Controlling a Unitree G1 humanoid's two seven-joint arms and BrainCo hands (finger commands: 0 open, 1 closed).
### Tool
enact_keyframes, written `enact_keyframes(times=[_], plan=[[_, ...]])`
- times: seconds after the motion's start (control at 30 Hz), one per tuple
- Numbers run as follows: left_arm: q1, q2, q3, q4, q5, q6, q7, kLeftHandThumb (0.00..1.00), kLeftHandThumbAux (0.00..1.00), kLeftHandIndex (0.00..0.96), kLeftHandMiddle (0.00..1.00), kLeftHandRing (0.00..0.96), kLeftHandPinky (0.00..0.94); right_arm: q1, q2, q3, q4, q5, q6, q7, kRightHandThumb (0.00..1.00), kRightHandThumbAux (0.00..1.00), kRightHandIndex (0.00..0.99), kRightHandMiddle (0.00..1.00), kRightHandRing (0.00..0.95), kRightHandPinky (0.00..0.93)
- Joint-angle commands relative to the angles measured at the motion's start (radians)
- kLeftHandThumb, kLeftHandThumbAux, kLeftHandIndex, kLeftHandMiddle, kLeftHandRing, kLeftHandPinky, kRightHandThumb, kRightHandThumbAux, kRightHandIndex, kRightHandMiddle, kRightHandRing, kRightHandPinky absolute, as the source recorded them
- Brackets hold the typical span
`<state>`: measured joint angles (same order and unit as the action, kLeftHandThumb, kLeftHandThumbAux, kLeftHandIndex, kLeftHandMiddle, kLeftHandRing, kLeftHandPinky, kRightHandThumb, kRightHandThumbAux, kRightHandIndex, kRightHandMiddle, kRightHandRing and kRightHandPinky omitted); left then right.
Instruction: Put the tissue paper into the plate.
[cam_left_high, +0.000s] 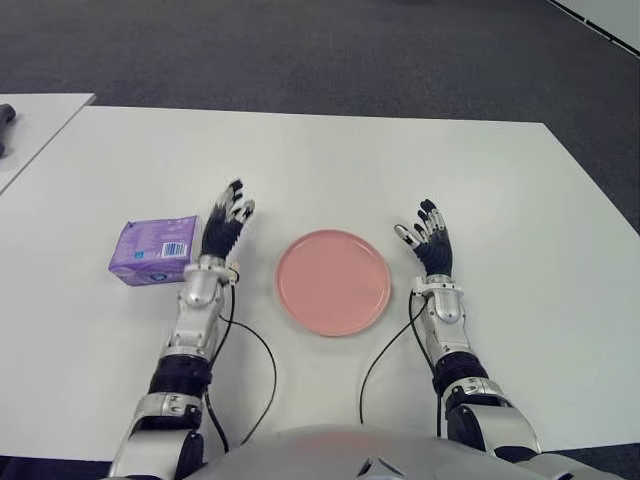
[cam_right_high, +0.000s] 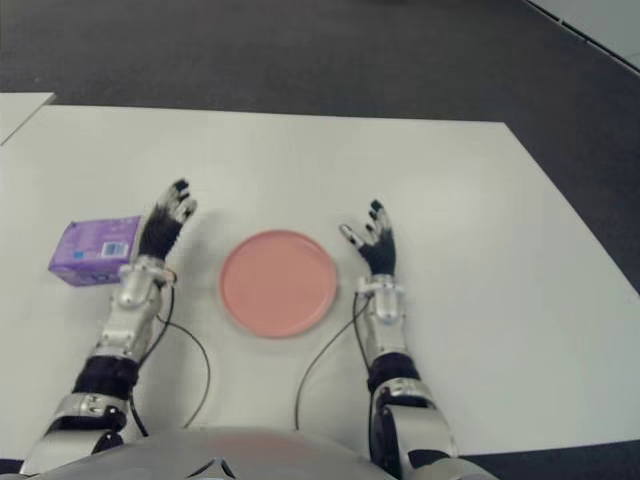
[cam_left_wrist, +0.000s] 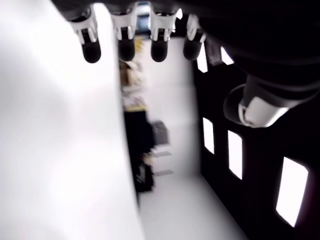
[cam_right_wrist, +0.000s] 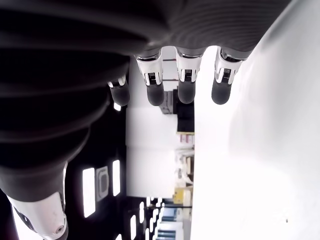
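Flanking round pink plate (cam_left_high: 333, 281): both hands' fingers released; purple tissue pack (cam_left_high: 155, 250), barcode label, beside left hand (cam_left_high: 226, 226); right hand (cam_left_high: 430, 243) empty.

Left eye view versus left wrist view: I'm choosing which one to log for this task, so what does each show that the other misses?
Only the left eye view shows the purple tissue pack, the empty pink plate and the right hand. Only the left wrist view shows the room beyond. Both show the left hand, open and holding nothing, over the white table.
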<state>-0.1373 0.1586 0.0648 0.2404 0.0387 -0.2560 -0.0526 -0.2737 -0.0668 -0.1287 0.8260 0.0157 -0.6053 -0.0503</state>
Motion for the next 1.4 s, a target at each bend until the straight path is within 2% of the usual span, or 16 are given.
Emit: enact_keyframes(times=[0.03, 0.23, 0.37, 0.6, 0.77, 0.9, 1.03, 1.17, 1.27, 1.3, 1.33, 1.4], plan=[[0.011, 0.033, -0.014, -0.054, 0.007, 0.019, -0.04, 0.0, 0.416, 0.0, 0.0, 0.0, 0.0, 0.066, 0.023, 0.007, 0.074, -0.001, 0.074, 0.002, 0.055, 0.693, 0.03, 0.031, 0.037, 0.066], [-0.003, 0.055, -0.02, -0.161, 0.042, 0.024, -0.026, 0.0, 0.401, 0.0, 0.0, 0.0, 0.0, 0.06, 0.027, 0.008, 0.08, 0.0, 0.077, 0.002, 0.058, 0.696, 0.029, 0.031, 0.035, 0.063], [-0.011, 0.082, -0.009, -0.184, 0.061, 0.011, -0.027, 0.0, 0.403, 0.0, 0.0, 0.0, 0.0, 0.06, 0.028, 0.009, 0.08, 0.0, 0.077, 0.002, 0.06, 0.697, 0.028, 0.029, 0.031, 0.058], [-0.082, 0.185, 0.037, -0.276, 0.068, -0.019, -0.054, 0.002, 0.407, 0.0, 0.0, 0.0, 0.0, 0.056, 0.032, 0.007, 0.09, 0.002, 0.071, 0.002, 0.06, 0.694, 0.027, 0.029, 0.03, 0.061], [-0.119, 0.25, 0.063, -0.341, 0.087, -0.028, -0.063, 0.073, 0.342, 0.0, 0.0, 0.0, 0.0, 0.057, 0.033, 0.006, 0.095, 0.002, 0.062, 0.001, 0.059, 0.691, 0.029, 0.031, 0.032, 0.062], [-0.134, 0.337, 0.103, -0.401, 0.145, -0.076, -0.063, 0.149, 0.275, 0.0, 0.0, 0.0, 0.0, 0.057, 0.035, 0.004, 0.1, 0.006, 0.059, 0.004, 0.061, 0.691, 0.033, 0.033, 0.036, 0.07], [-0.137, 0.398, 0.13, -0.443, 0.147, -0.075, -0.095, 0.225, 0.233, 0.0, 0.0, 0.0, 0.0, 0.058, 0.037, 0.004, 0.106, 0.006, 0.055, 0.004, 0.064, 0.698, 0.036, 0.036, 0.04, 0.076], [-0.153, 0.537, 0.165, -0.477, 0.116, -0.071, -0.213, 0.302, 0.203, 0.0, 0.0, 0.0, 0.0, 0.056, 0.04, 0.002, 0.113, 0.006, 0.057, 0.0, 0.067, 0.703, 0.037, 0.041, 0.045, 0.081], [-0.155, 0.623, 0.158, -0.459, 0.129, -0.091, -0.294, 0.338, 0.172, 0.0, 0.0, 0.0, 0.0, 0.055, 0.041, 0.003, 0.114, 0.001, 0.064, -0.009, 0.071, 0.703, 0.038, 0.042, 0.046, 0.079], [-0.155, 0.65, 0.147, -0.436, 0.168, -0.11, -0.302, 0.349, 0.16, 0.0, 0.0, 0.0, 0.0, 0.056, 0.04, 0.004, 0.112, -0.001, 0.067, -0.013, 0.072, 0.702, 0.038, 0.042, 0.047, 0.077], [-0.155, 0.666, 0.14, -0.42, 0.195, -0.124, -0.303, 0.357, 0.143, 0.0, 0.0, 0.0, 0.0, 0.056, 0.04, 0.005, 0.112, -0.003, 0.069, -0.015, 0.073, 0.701, 0.036, 0.041, 0.045, 0.073], [-0.174, 0.709, 0.107, -0.299, 0.294, -0.192, -0.266, 0.361, 0.125, 0.0, 0.0, 0.0, 0.0, 0.059, 0.04, 0.007, 0.108, -0.006, 0.069, -0.019, 0.072, 0.699, 0.033, 0.039, 0.043, 0.07]])
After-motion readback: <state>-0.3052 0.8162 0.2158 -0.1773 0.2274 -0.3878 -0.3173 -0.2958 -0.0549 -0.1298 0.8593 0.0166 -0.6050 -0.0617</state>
